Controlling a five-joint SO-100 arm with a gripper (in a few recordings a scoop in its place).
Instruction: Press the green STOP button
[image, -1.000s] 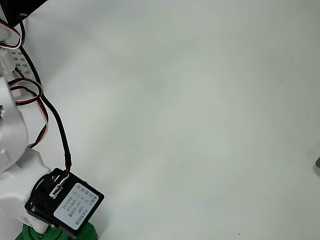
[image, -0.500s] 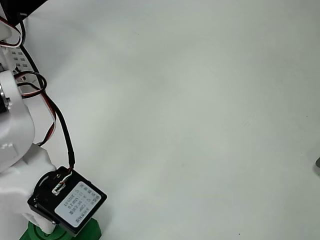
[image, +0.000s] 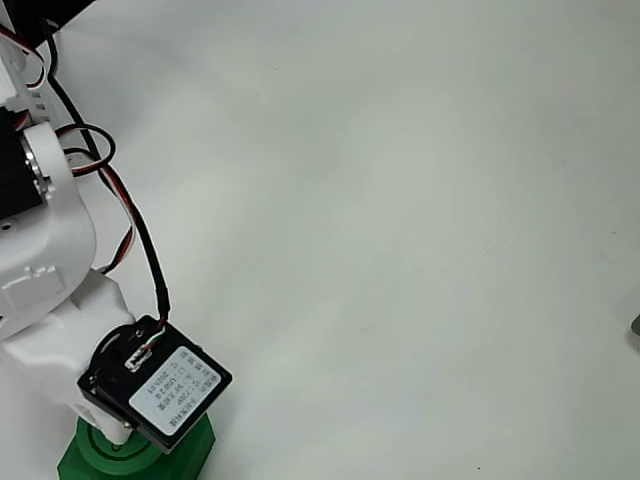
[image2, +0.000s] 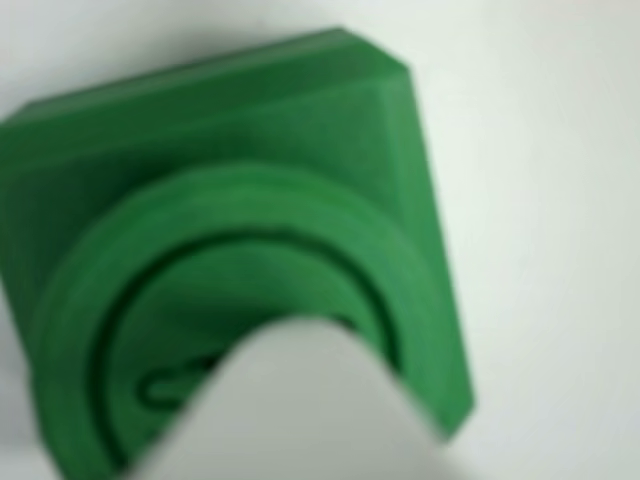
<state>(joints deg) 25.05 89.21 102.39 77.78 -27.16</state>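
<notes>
Green STOP button (image: 135, 452) shows more of its base than a second ago as my white pincer (image2: 300, 400) moves in over it, so I judge the press still to come; pincer state unclear.

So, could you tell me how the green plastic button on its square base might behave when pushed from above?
The green plastic button probably won't tip: its square base looks wide and flat on the white table. It looks rigid, so likely won't flex. Being small plastic, it may slide if the push comes off-centre.
</notes>
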